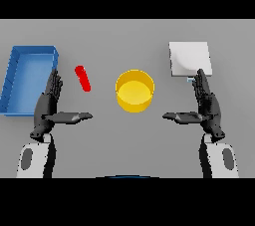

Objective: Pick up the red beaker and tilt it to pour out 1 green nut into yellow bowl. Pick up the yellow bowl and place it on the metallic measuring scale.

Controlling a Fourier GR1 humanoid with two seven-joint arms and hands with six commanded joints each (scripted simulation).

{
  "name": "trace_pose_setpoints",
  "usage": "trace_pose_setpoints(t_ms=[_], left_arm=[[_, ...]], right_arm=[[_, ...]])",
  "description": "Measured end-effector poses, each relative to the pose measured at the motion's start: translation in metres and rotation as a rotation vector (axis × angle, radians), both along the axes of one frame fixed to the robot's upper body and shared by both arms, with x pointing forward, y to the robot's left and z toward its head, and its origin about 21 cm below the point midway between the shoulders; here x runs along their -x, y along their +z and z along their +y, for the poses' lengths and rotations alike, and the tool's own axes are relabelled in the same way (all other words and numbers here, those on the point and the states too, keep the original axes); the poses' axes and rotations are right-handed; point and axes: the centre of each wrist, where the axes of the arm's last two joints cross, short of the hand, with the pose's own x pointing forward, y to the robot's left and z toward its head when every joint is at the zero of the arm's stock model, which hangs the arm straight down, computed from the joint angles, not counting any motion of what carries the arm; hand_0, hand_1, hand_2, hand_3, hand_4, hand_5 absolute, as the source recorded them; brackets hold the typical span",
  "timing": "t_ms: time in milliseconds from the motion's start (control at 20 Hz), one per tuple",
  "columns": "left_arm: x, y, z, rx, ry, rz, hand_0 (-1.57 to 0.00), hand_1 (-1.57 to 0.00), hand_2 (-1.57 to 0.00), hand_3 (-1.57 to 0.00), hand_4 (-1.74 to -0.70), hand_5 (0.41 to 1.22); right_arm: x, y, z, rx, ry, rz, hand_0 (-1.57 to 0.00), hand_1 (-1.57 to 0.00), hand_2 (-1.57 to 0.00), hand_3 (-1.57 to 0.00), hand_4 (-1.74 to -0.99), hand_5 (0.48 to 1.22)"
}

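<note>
The red beaker [82,78] is a slim red cylinder standing on the table left of centre, leaning slightly in the view. At the middle sits the yellow bowl [135,90], round and open on top; I see no nut in it. The metallic measuring scale [190,58] is a pale square plate at the back right. My left hand [49,105] hovers open, fingers straight and thumb pointing inward, just left of and nearer than the beaker. My right hand [206,104] mirrors it, open, right of the bowl and just in front of the scale.
A blue rectangular tray [28,77] lies at the far left, beside my left hand. The grey table [124,135] spreads between the two hands.
</note>
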Motion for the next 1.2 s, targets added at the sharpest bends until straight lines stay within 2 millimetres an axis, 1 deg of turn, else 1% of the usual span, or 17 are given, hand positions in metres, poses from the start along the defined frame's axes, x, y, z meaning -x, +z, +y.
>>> trace_pose_setpoints(t_ms=[150,300,350,400,500,550,600,650,700,800,850,950,1000,1100,1150,1200], left_arm=[[0.006,-0.001,0.0,0.001,-0.001,-0.009,0.0,0.0,0.0,0.0,-1.2,0.677],[0.017,-0.005,0.001,0.002,-0.002,-0.011,0.0,0.0,0.0,0.0,-1.2,0.677],[0.025,0.002,0.0,-0.059,-0.038,-0.06,0.0,0.0,0.0,0.0,-1.2,0.677],[0.029,0.009,0.005,-0.093,-0.05,-0.074,0.0,0.0,0.0,0.0,-1.2,0.677],[0.036,0.013,0.006,-0.132,-0.068,-0.059,0.0,0.0,0.0,0.0,-1.2,0.672],[0.039,0.014,0.001,-0.135,-0.081,-0.055,0.0,0.0,0.0,0.0,-1.2,0.668],[0.04,0.014,-0.002,-0.14,-0.084,-0.04,0.0,0.0,0.0,0.0,-1.19,0.663],[0.04,0.013,-0.003,-0.152,-0.089,-0.018,0.0,0.0,0.0,0.0,-1.18,0.66],[0.037,0.017,-0.001,-0.161,-0.085,-0.022,0.0,0.0,0.0,0.0,-1.18,0.657],[0.037,0.018,0.0,-0.167,-0.088,-0.018,0.0,0.0,0.0,0.0,-1.17,0.652],[0.039,0.016,-0.003,-0.164,-0.095,-0.013,0.0,0.0,0.0,0.0,-1.18,0.655],[0.035,0.013,-0.007,-0.165,-0.096,0.014,0.0,0.0,0.0,0.0,-1.19,0.658],[0.024,0.012,-0.008,-0.17,-0.086,0.041,0.0,0.0,0.0,0.0,-1.19,0.658],[0.012,0.004,-0.011,-0.183,-0.083,0.05,0.0,0.0,0.0,0.0,-1.2,0.661],[0.007,0.002,-0.011,-0.185,-0.086,0.039,0.0,0.0,0.0,0.0,-1.21,0.664],[0.0,0.002,-0.012,-0.188,-0.08,0.034,0.0,0.0,0.0,0.0,-1.21,0.663]], right_arm=[[0.0,0.0,0.002,-0.001,0.0,-0.002,0.0,0.0,0.0,0.0,-1.177,0.572],[0.001,0.001,0.004,0.003,-0.002,-0.006,0.0,0.0,0.0,0.0,-1.177,0.572],[0.003,0.006,0.0,0.12,0.01,-0.047,0.0,0.0,0.0,0.0,-1.178,0.573],[0.008,0.008,-0.001,0.183,0.027,-0.068,0.0,0.0,0.0,0.0,-1.183,0.576],[0.013,0.008,-0.002,0.236,0.039,-0.073,0.0,0.0,0.0,0.0,-1.193,0.582],[0.012,0.009,0.0,0.246,0.045,-0.065,0.0,0.0,0.0,0.0,-1.194,0.583],[0.017,0.007,0.0,0.25,0.048,-0.067,0.0,0.0,0.0,0.0,-1.196,0.584],[0.017,0.011,0.0,0.249,0.049,-0.082,0.0,0.0,0.0,0.0,-1.206,0.585],[0.017,0.011,-0.004,0.228,0.053,-0.073,0.0,0.0,0.0,0.0,-1.225,0.59],[0.017,0.01,-0.002,0.192,0.071,-0.079,0.0,0.0,0.0,0.0,-1.261,0.604],[0.014,0.011,0.0,0.182,0.076,-0.08,0.0,0.0,0.0,0.0,-1.272,0.611],[0.015,0.012,-0.004,0.185,0.09,-0.102,0.0,0.0,0.0,0.0,-1.291,0.621],[0.017,0.011,-0.004,0.175,0.098,-0.099,0.0,0.0,0.0,0.0,-1.292,0.624],[0.016,0.01,-0.004,0.189,0.107,-0.097,0.0,0.0,0.0,0.0,-1.294,0.623],[0.016,0.014,-0.005,0.186,0.103,-0.107,0.0,0.0,0.0,0.0,-1.295,0.623],[0.016,0.012,-0.002,0.186,0.105,-0.1,0.0,0.0,0.0,0.0,-1.296,0.621]])
